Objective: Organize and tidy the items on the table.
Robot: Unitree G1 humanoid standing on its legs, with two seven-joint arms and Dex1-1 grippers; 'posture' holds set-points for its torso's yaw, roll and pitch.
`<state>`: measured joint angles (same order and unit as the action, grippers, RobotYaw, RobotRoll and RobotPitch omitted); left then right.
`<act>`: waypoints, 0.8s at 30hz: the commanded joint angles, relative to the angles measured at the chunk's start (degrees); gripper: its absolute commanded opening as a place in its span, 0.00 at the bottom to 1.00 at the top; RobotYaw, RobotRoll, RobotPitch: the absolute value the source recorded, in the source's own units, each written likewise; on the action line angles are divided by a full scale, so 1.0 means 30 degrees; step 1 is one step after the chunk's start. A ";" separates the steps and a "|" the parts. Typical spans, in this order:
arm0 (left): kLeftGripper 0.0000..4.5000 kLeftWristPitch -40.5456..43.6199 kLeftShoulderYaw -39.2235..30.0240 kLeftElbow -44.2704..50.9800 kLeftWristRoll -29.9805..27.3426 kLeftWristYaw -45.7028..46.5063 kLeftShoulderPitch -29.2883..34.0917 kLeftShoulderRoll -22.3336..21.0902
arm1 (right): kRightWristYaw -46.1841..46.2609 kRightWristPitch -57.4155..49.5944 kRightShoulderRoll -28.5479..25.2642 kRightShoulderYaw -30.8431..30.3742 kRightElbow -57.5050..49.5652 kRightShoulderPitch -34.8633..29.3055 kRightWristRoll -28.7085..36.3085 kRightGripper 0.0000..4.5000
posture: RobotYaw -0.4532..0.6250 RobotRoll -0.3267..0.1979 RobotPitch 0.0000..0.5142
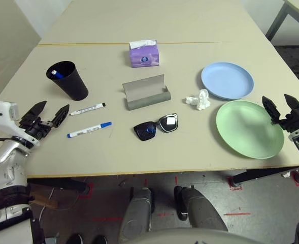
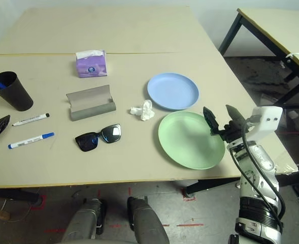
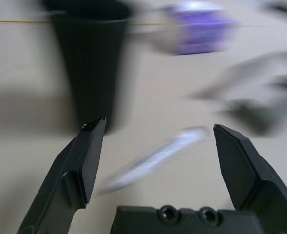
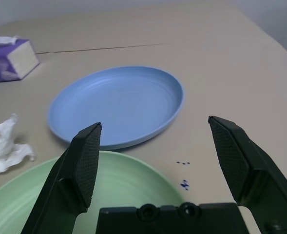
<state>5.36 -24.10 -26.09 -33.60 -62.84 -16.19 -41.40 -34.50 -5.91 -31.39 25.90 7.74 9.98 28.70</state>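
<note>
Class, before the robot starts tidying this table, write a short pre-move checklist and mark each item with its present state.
1. Left pincer open and empty: ok.
2. Right pincer open and empty: ok.
3. Black cup upright: ok.
4. Glasses case open to take the sunglasses: ok.
5. Both loose markers, black cap and blue cap, apart on the table: ok.
6. Green plate bare: ok.

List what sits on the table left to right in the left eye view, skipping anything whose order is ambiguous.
Black cup → black-capped marker → grey glasses case → crumpled tissue → green plate. Left out for overlap: blue-capped marker, tissue box, sunglasses, blue plate.
</note>
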 commanded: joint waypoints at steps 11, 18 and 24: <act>1.00 0.0657 0.4547 -0.0634 -0.1497 -0.9887 -0.2691 -0.1997 | -0.0964 0.0115 -0.0432 0.0690 -0.0254 -0.0840 0.0633 0.99 | 0.29 0.62 0.37; 1.00 -0.2622 0.8174 -0.2900 -0.1506 -0.9887 -0.3795 -0.3099 | -0.1242 -0.0306 -0.0893 0.0533 -0.1421 -0.1560 0.0624 0.99 | 0.27 0.62 0.38; 1.00 -0.4836 0.9340 -0.4940 -0.1056 -0.9887 -0.4744 -0.3094 | -0.2650 -0.3706 -0.3528 0.1723 -0.4524 -0.4685 0.1808 0.99 | 0.25 0.62 0.39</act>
<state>-6.52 2.99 -38.76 -37.96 -91.97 -30.32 -50.41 -40.66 -11.88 -38.92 27.91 -1.68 -1.13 31.93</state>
